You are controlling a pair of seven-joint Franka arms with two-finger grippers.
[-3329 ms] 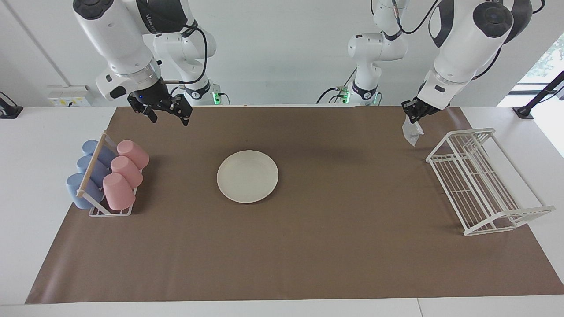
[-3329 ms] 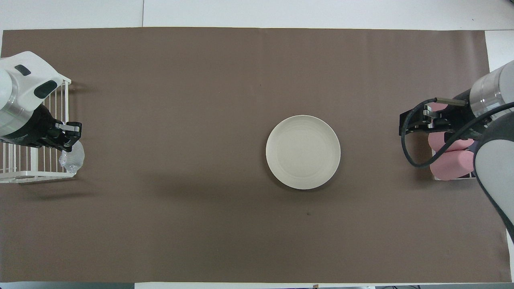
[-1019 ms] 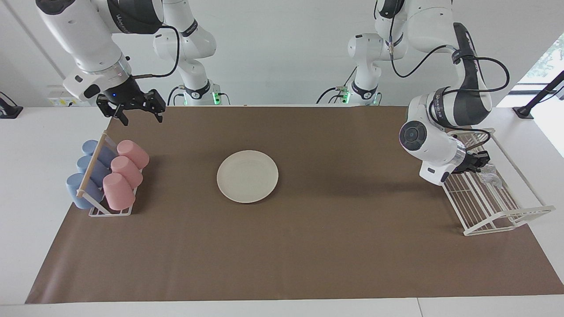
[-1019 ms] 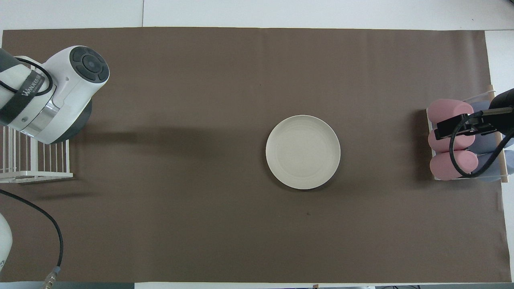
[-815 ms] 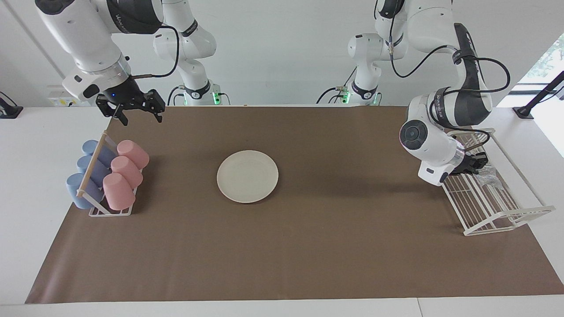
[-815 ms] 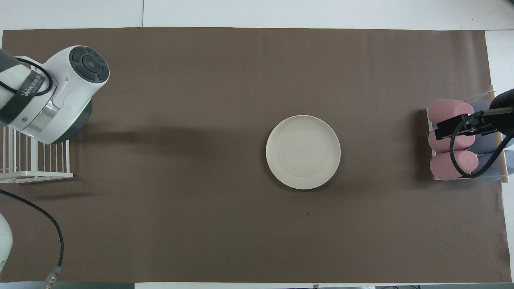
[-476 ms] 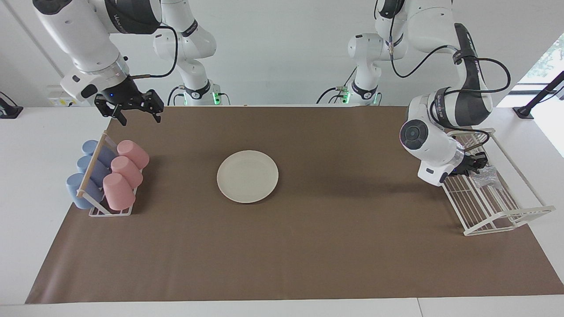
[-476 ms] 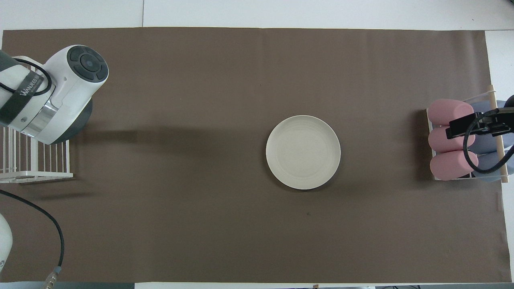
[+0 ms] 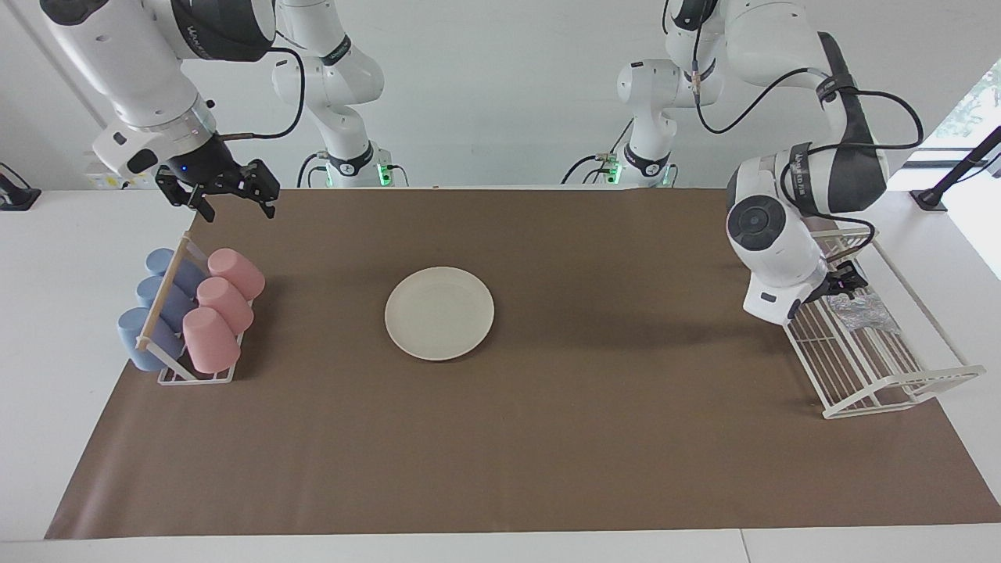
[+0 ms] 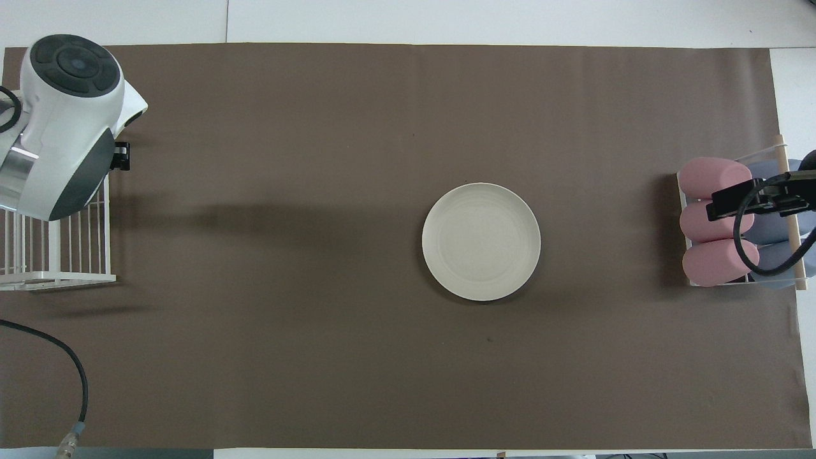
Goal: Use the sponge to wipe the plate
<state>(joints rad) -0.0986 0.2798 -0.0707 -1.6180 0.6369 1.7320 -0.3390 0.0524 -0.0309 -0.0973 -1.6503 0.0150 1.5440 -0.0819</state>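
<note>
- Facing the robots: the left gripper [image 9: 843, 283] has let go of the crinkled silvery-white sponge [image 9: 860, 311], which now lies in the white wire rack [image 9: 899, 391]; its fingers cannot be told open or shut. The round cream-white plate [image 9: 439, 313] sits bare mid-mat, so wiping looks finished. The right gripper [image 9: 231, 195], fingers spread and empty, waits over the mat's edge.
- Looking down from overhead: the left arm's body hides the sponge and most of the gripper; the plate [image 10: 481, 241] lies untouched.

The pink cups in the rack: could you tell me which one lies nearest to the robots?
The pink cup at the rack's robot end; the other two lie farther from the robots.
</note>
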